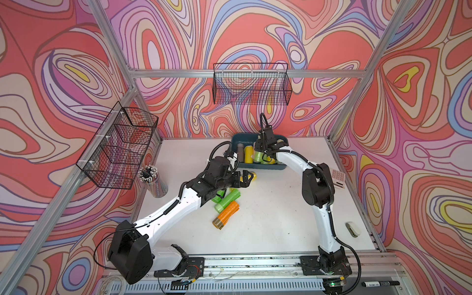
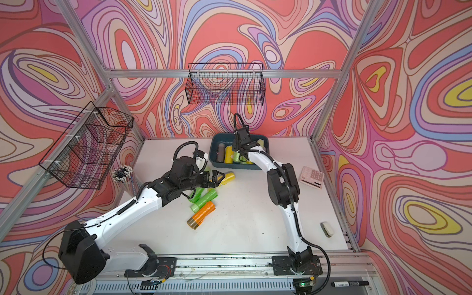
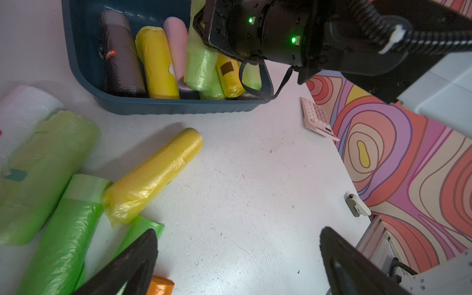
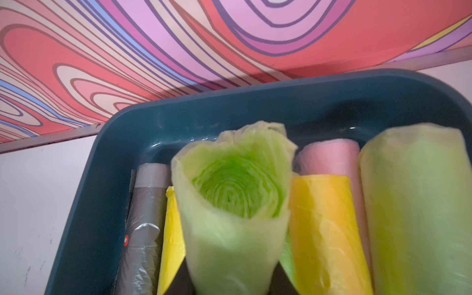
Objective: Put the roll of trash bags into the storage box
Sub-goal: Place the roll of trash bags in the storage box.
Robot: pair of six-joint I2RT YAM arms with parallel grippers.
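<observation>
Right gripper (image 4: 231, 279) clamps a green trash-bag roll (image 4: 232, 204) over the crowded storage box (image 4: 255, 102) at twelve o'clock; released, it may tumble out; left gripper (image 3: 237, 232) gapes empty.

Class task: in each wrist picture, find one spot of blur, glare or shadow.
Right wrist view: the pale green plastic-bag roll nearest the lens is soft at its lower end; small glints sit on the inner wall of the dark teal plastic storage box. Left wrist view: the yellow plastic-bag roll throws a soft shadow on the white table.
</observation>
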